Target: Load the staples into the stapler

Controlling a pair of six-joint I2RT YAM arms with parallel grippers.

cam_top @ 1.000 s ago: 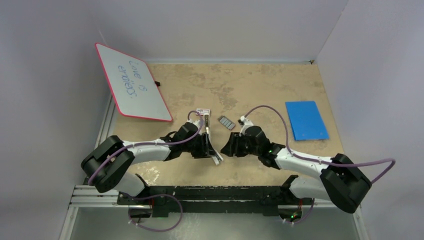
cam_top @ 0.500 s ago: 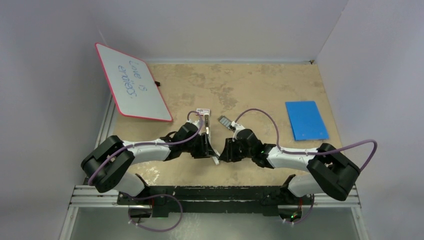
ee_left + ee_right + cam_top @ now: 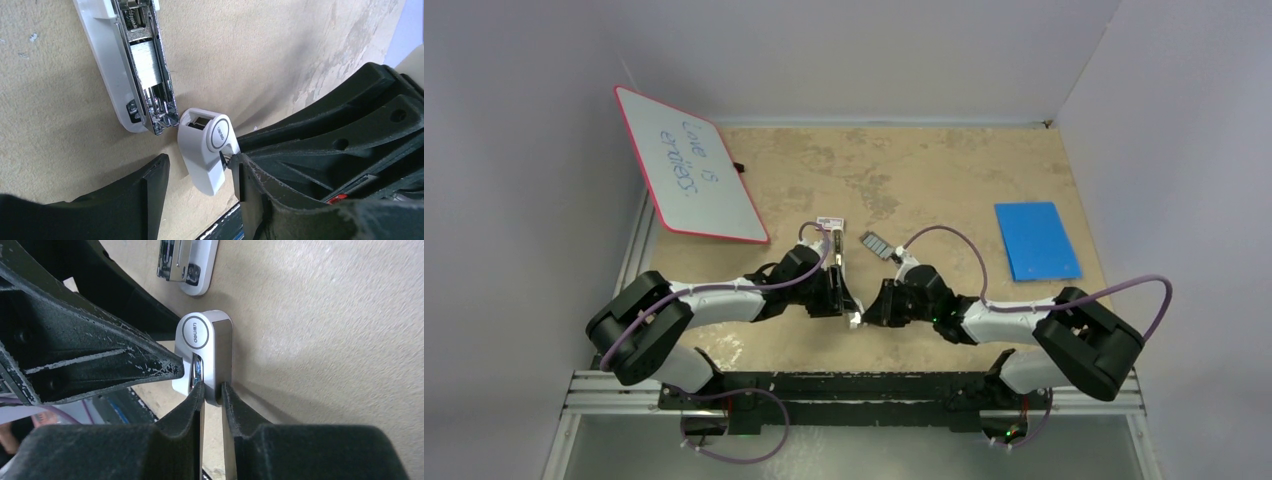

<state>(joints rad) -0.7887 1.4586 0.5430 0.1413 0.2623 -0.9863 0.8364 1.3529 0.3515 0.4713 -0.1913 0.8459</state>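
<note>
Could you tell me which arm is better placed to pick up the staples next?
Left, probably: the left end effector stands open and holds nothing, straddling the stapler's white lid, while the right end effector is shut on that lid. The staples lie on the table just beyond both.

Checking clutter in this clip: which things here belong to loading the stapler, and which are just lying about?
Job in hand:
- stapler, lying open
- staples, loose on the table
- right gripper, shut on the stapler
- left gripper, open

Lying about:
- whiteboard
- blue pad
</note>
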